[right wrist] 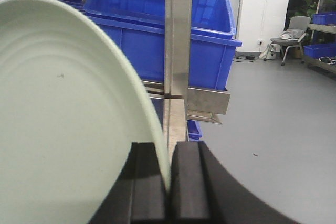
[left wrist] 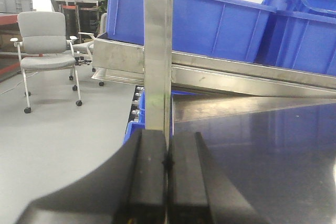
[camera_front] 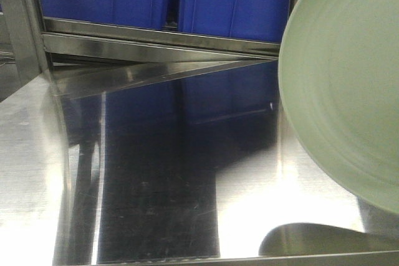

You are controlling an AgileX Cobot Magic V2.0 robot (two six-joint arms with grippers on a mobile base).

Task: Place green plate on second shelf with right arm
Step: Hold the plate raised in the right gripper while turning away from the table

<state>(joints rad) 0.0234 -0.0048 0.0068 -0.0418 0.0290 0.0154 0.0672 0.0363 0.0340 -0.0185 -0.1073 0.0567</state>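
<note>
Jaws of right gripper (right wrist: 169,184) clamped on the rim of the green plate (right wrist: 63,119); left gripper (left wrist: 168,163) jaws pressed together, nothing between them.
Plate stands on edge, its face spreading up and left from the right jaws, tilted over the steel shelf surface (camera_front: 187,172); contact with that surface cannot be determined. Steel upright (right wrist: 178,35) directly ahead of the right jaws, blue bin (right wrist: 126,51) beyond it. Second upright (left wrist: 157,51) directly ahead of the left jaws.

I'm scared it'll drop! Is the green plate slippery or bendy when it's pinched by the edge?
Probably stiff: the plate holds its round shape though the right pincer grips only its rim. Its smooth face may be slippery, so it could swing or slip.
</note>
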